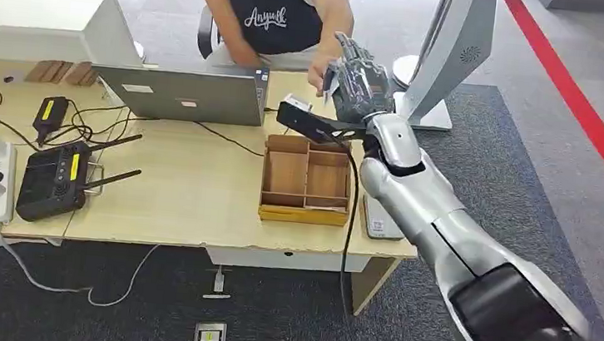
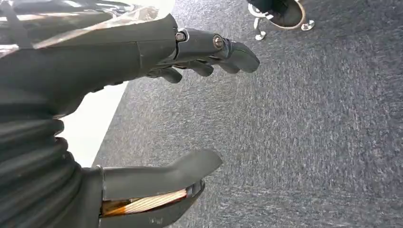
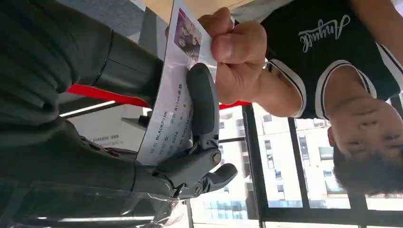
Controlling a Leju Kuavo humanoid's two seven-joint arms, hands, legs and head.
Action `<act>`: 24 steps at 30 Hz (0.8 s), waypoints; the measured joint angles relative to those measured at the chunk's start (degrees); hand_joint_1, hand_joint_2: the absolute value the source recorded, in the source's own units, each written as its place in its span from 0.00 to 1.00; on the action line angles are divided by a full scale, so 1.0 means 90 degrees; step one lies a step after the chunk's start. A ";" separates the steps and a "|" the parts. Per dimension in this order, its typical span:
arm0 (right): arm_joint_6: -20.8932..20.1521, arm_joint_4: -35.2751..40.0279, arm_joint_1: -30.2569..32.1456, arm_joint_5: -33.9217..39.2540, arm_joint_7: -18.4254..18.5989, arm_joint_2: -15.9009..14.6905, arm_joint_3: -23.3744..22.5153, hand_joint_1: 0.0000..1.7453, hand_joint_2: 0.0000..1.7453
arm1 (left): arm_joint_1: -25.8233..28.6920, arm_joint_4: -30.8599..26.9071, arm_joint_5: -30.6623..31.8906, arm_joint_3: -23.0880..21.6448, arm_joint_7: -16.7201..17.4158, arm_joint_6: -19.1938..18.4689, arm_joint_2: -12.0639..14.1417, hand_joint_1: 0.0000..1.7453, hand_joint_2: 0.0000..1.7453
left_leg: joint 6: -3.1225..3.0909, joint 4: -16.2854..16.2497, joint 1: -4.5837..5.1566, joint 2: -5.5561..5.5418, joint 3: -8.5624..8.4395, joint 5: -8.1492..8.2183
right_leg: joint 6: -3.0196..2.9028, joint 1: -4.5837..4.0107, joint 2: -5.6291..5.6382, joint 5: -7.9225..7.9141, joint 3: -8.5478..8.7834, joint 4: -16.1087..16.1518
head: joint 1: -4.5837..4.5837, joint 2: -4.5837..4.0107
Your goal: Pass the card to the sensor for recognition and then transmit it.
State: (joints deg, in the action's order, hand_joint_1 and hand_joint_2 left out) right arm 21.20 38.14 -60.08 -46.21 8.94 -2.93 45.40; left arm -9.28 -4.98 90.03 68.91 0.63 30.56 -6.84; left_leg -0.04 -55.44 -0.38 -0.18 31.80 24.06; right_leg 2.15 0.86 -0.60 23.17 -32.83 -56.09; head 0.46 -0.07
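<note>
Wooden tray: rectangular compartments, contents not discernible. Right hand holds flat printed card; person's hand pinches it. Left hand: fingers apart, holding nothing.

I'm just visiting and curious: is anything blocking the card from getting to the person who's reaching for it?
Nothing visible does. The right hand holds the card, and the person's hand already pinches its far end, so the two meet directly at the card.

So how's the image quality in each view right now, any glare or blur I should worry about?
Head view: even light, sharp, the right hand easy to see at the person's hand. Right wrist view: bright windows behind, yet the card print stays partly legible. Left wrist view: the left hand is sharp, with a blown-out white patch beside the carpet.
</note>
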 joint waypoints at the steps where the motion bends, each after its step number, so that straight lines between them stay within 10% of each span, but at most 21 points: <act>1: -0.0002 -0.0068 -0.0011 0.0012 -0.0010 0.0027 0.0007 1.00 1.00 | -0.0001 0.0000 0.0000 -0.0017 0.0000 0.0000 -0.0002 0.00 1.00 | 0.0000 0.0000 0.0000 0.0000 0.0000 0.0000 | 0.0000 0.0000 0.0000 0.0000 0.0000 0.0000 | 0.0002 0.0000; 2: -0.0002 -0.0153 -0.0017 0.0012 -0.0017 0.0049 0.0010 1.00 1.00 | -0.0002 0.0000 0.0000 -0.0027 0.0000 0.0000 -0.0007 0.00 1.00 | 0.0000 0.0000 0.0000 0.0000 0.0000 0.0000 | 0.0000 0.0000 0.0000 0.0000 0.0000 0.0000 | 0.0000 0.0000; 4: -0.0002 -0.0305 -0.0018 0.0010 -0.0024 0.0075 0.0024 0.00 1.00 | 0.0000 0.0000 0.0000 -0.0063 0.0000 -0.0002 -0.0012 0.00 1.00 | 0.0000 0.0000 0.0000 0.0000 0.0000 0.0000 | 0.0000 0.0000 0.0000 0.0000 0.0000 0.0001 | 0.0000 0.0000; 6: 0.0015 -0.0420 -0.0014 0.0012 0.0034 0.0082 0.0044 0.00 1.00 | -0.0003 0.0000 0.0000 -0.0075 0.0000 -0.0017 -0.0015 0.00 1.00 | 0.0000 -0.0001 0.0001 0.0002 -0.0003 0.0000 | 0.0000 0.0001 0.0001 0.0000 -0.0001 0.0002 | 0.0002 0.0000; 7: 0.0034 -0.0488 -0.0008 0.0029 0.0127 0.0068 0.0049 0.00 0.00 | -0.0007 0.0000 0.0000 -0.0097 0.0012 -0.0022 -0.0017 0.00 1.00 | 0.0000 -0.0001 0.0001 0.0004 -0.0004 0.0000 | 0.0000 0.0001 0.0001 0.0000 -0.0002 0.0003 | 0.0000 0.0000; 24: 0.0058 -0.1008 0.0069 0.0012 0.0223 -0.0088 0.0041 0.00 0.00 | -0.0056 -0.0005 0.0000 -0.0350 0.0061 -0.0061 -0.0046 0.00 1.00 | 0.0000 0.0000 0.0000 0.0005 0.0000 0.0001 | -0.0005 -0.0001 0.0009 -0.0005 -0.0007 0.0001 | 0.0002 0.0000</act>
State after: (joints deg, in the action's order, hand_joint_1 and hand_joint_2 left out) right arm 21.73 29.07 -59.45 -46.10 10.95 -3.72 45.77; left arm -9.78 -5.03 90.03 65.77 1.18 30.01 -7.26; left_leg -0.04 -55.44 -0.38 -0.14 31.80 24.07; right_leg 2.11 0.86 -0.51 23.12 -32.89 -56.07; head 0.48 -0.07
